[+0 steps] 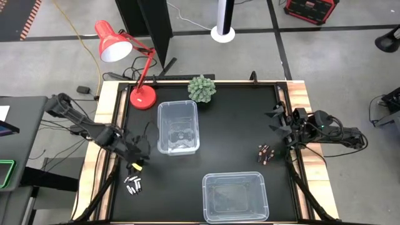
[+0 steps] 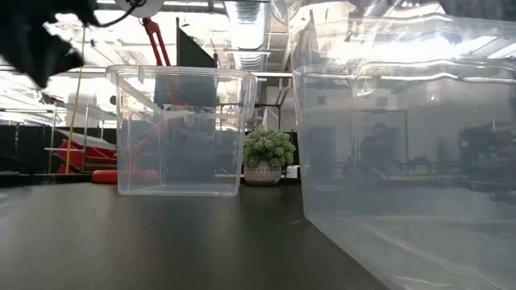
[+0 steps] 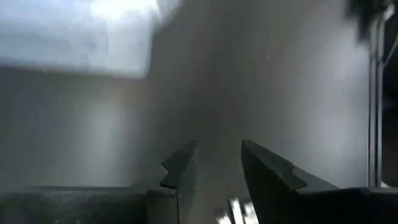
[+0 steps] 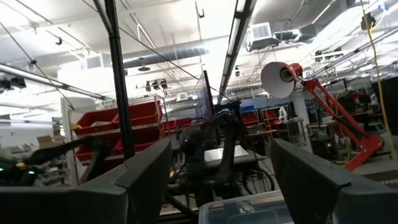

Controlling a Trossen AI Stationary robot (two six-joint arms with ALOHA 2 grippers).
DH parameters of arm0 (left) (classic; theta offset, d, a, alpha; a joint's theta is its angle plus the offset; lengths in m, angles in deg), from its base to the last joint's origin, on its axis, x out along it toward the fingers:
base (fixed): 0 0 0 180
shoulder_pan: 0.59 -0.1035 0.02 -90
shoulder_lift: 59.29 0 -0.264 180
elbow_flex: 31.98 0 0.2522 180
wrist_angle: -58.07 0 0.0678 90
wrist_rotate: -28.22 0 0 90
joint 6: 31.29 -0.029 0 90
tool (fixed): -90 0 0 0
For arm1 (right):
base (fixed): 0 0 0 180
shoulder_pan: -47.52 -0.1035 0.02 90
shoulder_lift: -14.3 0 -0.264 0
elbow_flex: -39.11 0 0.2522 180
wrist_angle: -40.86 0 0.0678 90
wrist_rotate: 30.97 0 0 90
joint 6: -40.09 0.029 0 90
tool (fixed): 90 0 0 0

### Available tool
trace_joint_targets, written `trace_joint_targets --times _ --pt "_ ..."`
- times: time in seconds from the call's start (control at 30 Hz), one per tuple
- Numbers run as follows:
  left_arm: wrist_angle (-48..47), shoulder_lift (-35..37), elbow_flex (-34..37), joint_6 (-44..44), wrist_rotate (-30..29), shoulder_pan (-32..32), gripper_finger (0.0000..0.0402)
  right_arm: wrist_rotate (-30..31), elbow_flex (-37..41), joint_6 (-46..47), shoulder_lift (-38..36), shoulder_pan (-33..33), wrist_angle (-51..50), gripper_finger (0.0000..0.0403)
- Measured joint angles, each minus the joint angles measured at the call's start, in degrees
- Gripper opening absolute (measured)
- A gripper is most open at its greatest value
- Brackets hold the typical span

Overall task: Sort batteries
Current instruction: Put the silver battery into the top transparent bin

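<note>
Near the table's (image 1: 237, 134) left edge, the left gripper (image 1: 135, 164) hangs over the whitish-silver batteries (image 1: 132, 185) clustered toward the front-left corner; its fingers (image 3: 180, 171) stand apart with nothing between them, though the blur leaves that uncertain. The dark batteries (image 1: 264, 153) lie near the right edge, beside the right gripper (image 1: 277, 120), spread wide and empty.

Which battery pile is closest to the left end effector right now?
The whitish pile near the table's left front edge, just below the left end effector. The dark, copper-ended pile lies across the table by the right arm.
</note>
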Motion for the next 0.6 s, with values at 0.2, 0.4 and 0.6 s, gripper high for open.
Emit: trace_joint_targets --times 0.2,0.4,0.6 --pt "-1.25 -8.39 0.00 9.05 8.25 4.46 0.0125 -0.04 -0.02 -2.88 0.00 0.00 0.00 0.0292" --pt "-1.29 -15.90 -0.01 19.25 15.61 9.45 0.0126 -0.04 -0.04 -2.93 0.00 0.00 0.00 0.0292" --pt "-0.46 -19.12 -0.02 29.37 16.24 14.70 0.0126 -0.06 -0.04 -5.12 0.00 0.00 0.00 0.0292"
